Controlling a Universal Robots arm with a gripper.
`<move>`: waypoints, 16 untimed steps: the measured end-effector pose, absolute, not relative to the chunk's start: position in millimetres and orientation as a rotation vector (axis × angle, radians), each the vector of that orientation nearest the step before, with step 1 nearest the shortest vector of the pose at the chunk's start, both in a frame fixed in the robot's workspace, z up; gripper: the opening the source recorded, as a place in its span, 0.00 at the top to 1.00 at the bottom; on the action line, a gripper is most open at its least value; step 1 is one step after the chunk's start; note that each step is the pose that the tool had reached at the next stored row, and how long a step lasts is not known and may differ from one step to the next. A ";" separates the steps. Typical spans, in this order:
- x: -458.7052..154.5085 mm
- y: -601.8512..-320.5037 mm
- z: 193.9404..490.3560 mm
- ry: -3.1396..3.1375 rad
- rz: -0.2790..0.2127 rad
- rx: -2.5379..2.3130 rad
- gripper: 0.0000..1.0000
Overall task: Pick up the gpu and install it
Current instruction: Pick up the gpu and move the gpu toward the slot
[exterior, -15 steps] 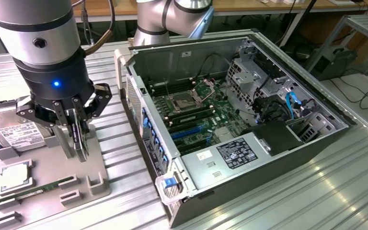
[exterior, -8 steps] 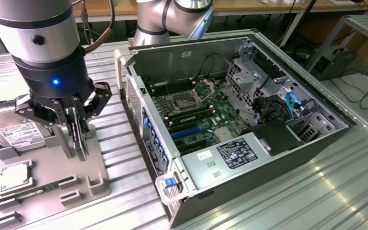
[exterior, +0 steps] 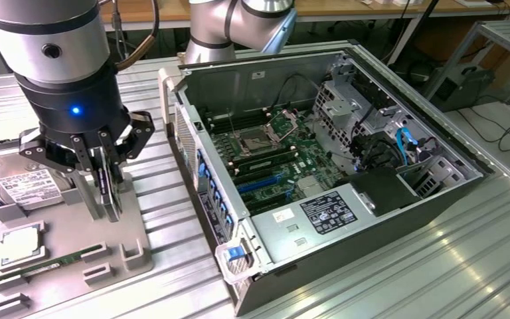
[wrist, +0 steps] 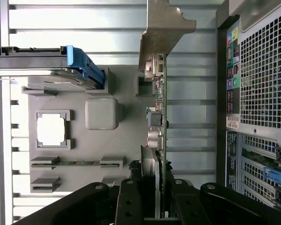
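I am working the pick-up step: the gripper [exterior: 106,189] is hanging low over the grey fixture tray [exterior: 131,266] at the exterior view's left, and its fingers [wrist: 131,197] are pinching the gpu [wrist: 162,112] from both faces. The card is standing edge-on and upright, its metal bracket [wrist: 164,28] pointing away from the gripper. As far as I can judge, its lower edge is clear of the tray's slot, so I am counting it as lifted. The open computer case [exterior: 467,173] is lying just beside the tray on the table [exterior: 432,266], its motherboard [exterior: 277,149] facing up. I am reckoning that raising the card further calls for a straight, untilted pull, clear of the hard drive [exterior: 16,183] alongside.
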State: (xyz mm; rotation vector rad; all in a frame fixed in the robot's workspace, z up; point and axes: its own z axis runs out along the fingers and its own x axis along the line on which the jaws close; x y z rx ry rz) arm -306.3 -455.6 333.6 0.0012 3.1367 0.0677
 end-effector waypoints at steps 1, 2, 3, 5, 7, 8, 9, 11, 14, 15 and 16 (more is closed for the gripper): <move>-306.3 -455.6 334.2 3.137 0.068 0.001 0.72; -306.3 -455.6 334.9 3.137 0.068 0.001 0.72; -306.3 -455.6 335.7 3.137 0.068 0.001 0.72; -306.3 -455.6 338.3 3.137 0.068 0.001 0.72; -306.3 -455.6 339.8 3.137 0.068 0.001 0.72; -306.3 -455.7 340.2 3.136 0.068 0.001 0.72; -306.3 -455.7 341.0 3.137 0.068 0.001 0.72; -306.3 -455.7 342.5 3.137 0.068 0.001 0.72; -306.3 -455.7 343.6 3.137 0.068 0.001 0.72; -306.3 -455.7 343.9 3.137 0.068 0.001 0.72; -306.3 -455.7 344.1 3.137 0.068 0.001 0.72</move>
